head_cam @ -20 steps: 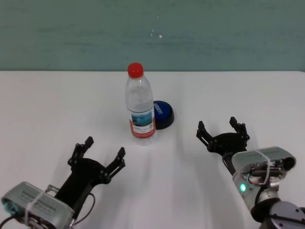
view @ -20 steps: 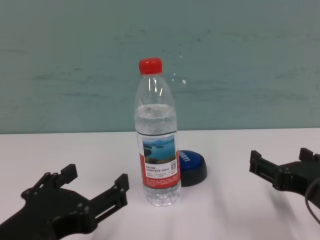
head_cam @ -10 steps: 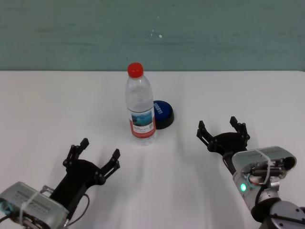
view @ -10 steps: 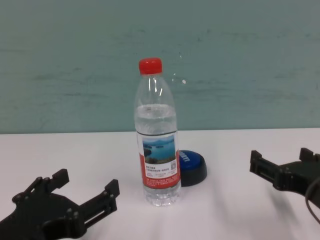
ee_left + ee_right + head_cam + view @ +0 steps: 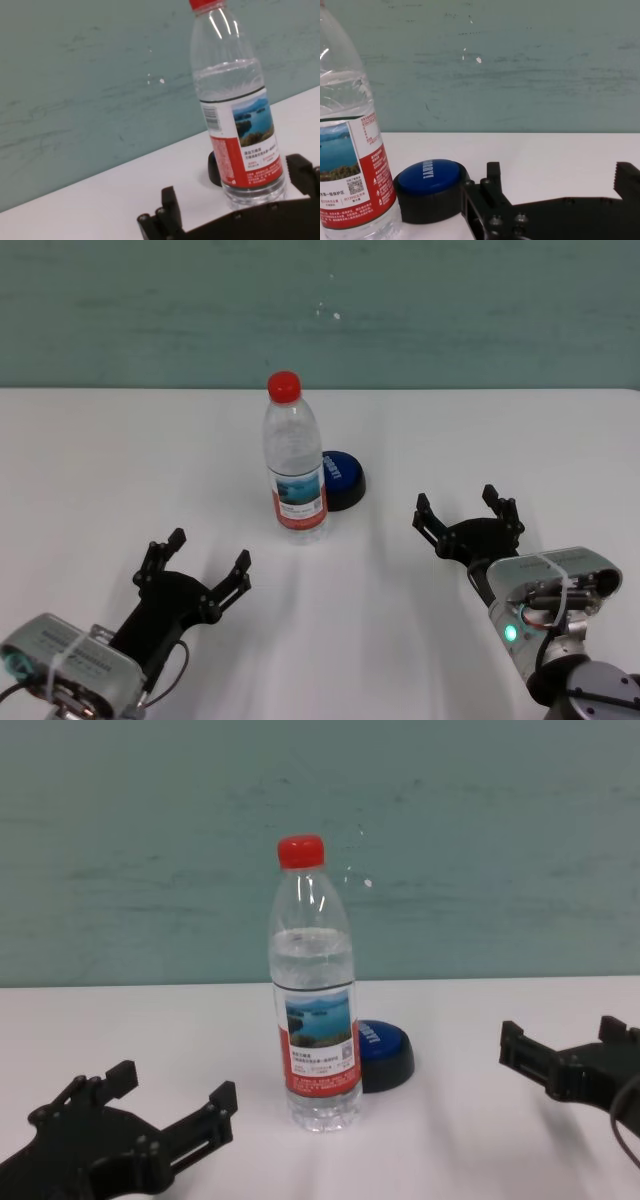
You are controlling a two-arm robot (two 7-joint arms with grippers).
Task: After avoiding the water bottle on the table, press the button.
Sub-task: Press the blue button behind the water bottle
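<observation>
We log the button [image 5: 341,478] as a low blue dome on a black ring, sitting on the table [image 5: 90,470] just behind the bottle [image 5: 294,462] and to its right. From the chest view the bottle hides the button's left part; whether the two touch we cannot tell. In the right wrist view we read white lettering on the dome. The bottle stands upright, red cap on, clear water inside, lake-photo label with a red band around its lower half.

Relative to the bottle, the right gripper [image 5: 467,516] sits well off to its right and a little nearer the robot, low over the table. We note its fingers spread wide with nothing between them, the opening turned toward the far edge of the table.

The left gripper [image 5: 196,565] lies to the bottle's left and nearer the robot, also low. We see its fingers parted wide and empty, pointing roughly toward the bottle. Neither gripper touches the bottle or the button. A teal wall [image 5: 480,310] rises behind the bottle.
</observation>
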